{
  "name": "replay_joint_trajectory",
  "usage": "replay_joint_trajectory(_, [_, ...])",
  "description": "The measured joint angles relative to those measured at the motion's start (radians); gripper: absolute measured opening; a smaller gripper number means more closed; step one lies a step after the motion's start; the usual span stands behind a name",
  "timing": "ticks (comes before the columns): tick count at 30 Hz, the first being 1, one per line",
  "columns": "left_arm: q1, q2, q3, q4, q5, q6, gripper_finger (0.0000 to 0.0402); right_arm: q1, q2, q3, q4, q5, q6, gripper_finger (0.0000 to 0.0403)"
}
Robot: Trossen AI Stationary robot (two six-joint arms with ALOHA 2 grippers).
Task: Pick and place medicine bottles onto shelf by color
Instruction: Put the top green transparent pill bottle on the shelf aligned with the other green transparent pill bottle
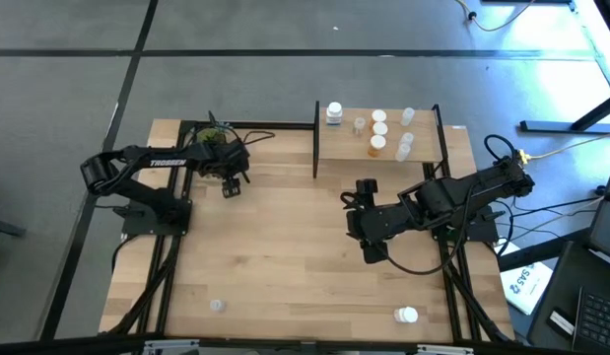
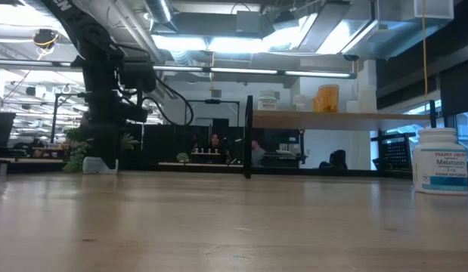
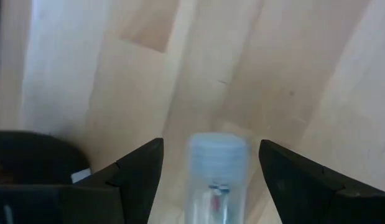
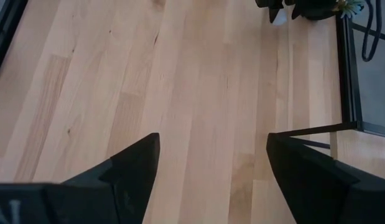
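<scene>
My left gripper (image 1: 231,185) is low over the table beside the green plant (image 1: 216,133), and it is open. A clear bottle (image 3: 217,174) lies between its two fingers with a gap on each side; the gripper also shows in the low view (image 2: 103,160). My right gripper (image 1: 356,215) is open and empty above the middle of the table; its wrist view (image 4: 211,180) shows only bare wood between the fingers. The shelf (image 1: 329,148) at the far edge carries a white bottle (image 1: 333,112), orange bottles (image 1: 377,144) and clear ones (image 1: 404,146). A clear bottle (image 1: 217,306) and a white bottle (image 1: 407,315) stand near the front edge.
The shelf's black posts (image 1: 315,138) rise at its ends. The white bottle near the front edge shows large at the right of the low view (image 2: 441,160). Bare wood lies between the two arms and toward the front edge.
</scene>
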Motion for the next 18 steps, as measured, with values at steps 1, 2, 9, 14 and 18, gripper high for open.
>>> replay_joint_trajectory(1, [0.005,0.000,0.000,0.002,-0.001,-0.012,0.0259,0.000,0.000,0.000,0.000,0.000,0.000,0.0297])
replay_joint_trajectory(2, [0.012,0.000,0.000,0.001,-0.001,-0.026,0.0259,0.000,0.000,0.000,0.000,0.000,0.000,0.0297])
replay_joint_trajectory(9, [0.076,0.000,0.000,0.001,0.013,-0.048,0.0259,0.000,0.000,0.000,0.000,0.000,0.002,0.0297])
replay_joint_trajectory(14, [0.081,0.000,0.000,0.001,0.031,-0.027,0.0259,0.000,0.000,0.000,0.000,0.000,0.002,0.0297])
replay_joint_trajectory(18, [0.081,0.000,-0.002,0.002,0.034,-0.031,0.0259,0.000,0.000,0.000,0.000,0.000,0.002,0.0297])
